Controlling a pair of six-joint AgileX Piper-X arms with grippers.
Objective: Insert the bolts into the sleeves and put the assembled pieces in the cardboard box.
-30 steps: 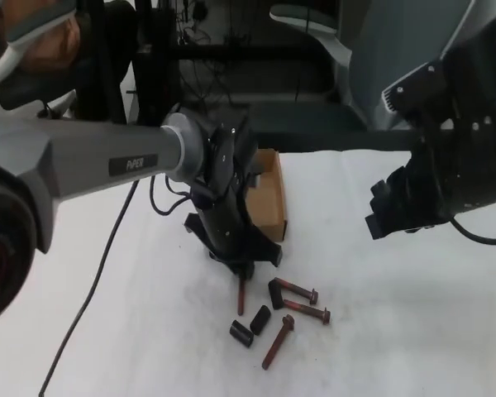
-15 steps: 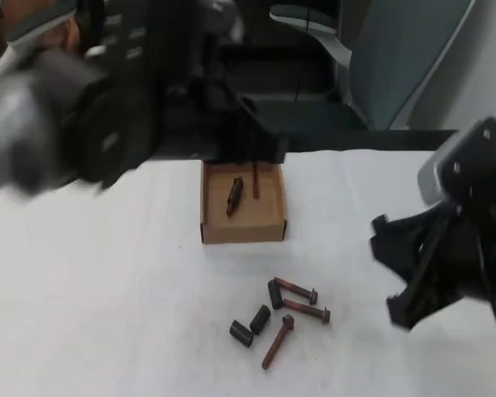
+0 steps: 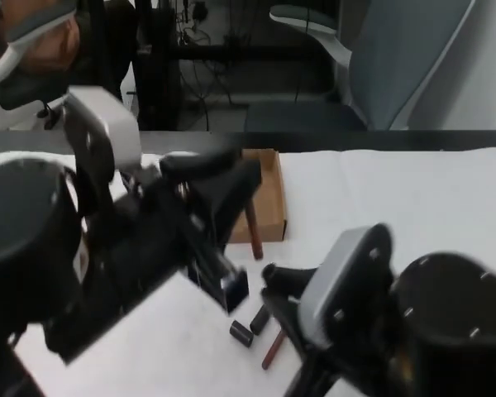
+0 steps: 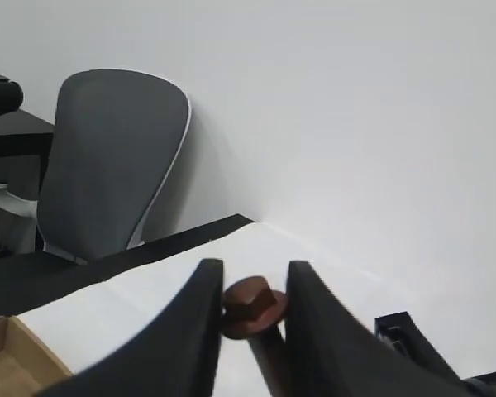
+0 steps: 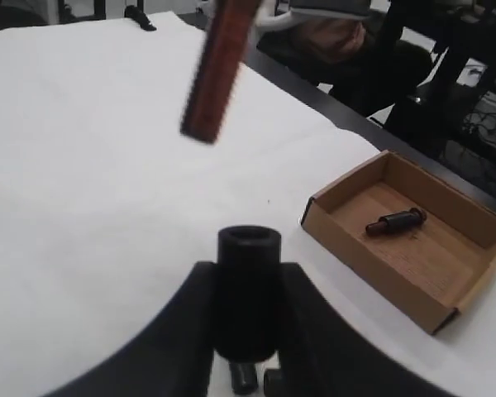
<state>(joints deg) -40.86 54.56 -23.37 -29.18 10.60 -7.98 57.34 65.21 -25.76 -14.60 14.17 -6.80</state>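
Lifted above the table (image 5: 83, 165), the left pincer (image 4: 254, 285) is clamped on the head of a rust-brown bolt (image 4: 252, 299). The right pincer (image 5: 246, 275) grips a black sleeve (image 5: 246, 248) upright, seemingly just under the bolt's threaded end. One assembled piece (image 5: 394, 221) lies inside the cardboard box (image 5: 372, 285).

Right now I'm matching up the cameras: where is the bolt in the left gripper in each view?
High view: the bolt hangs from the left gripper, across the cardboard box at its near edge.
Left wrist view: its head sits between the fingers, the box off to one side.
Right wrist view: its threaded end hangs above the sleeve in the right gripper, box beyond.
Shared landmark: the cardboard box.
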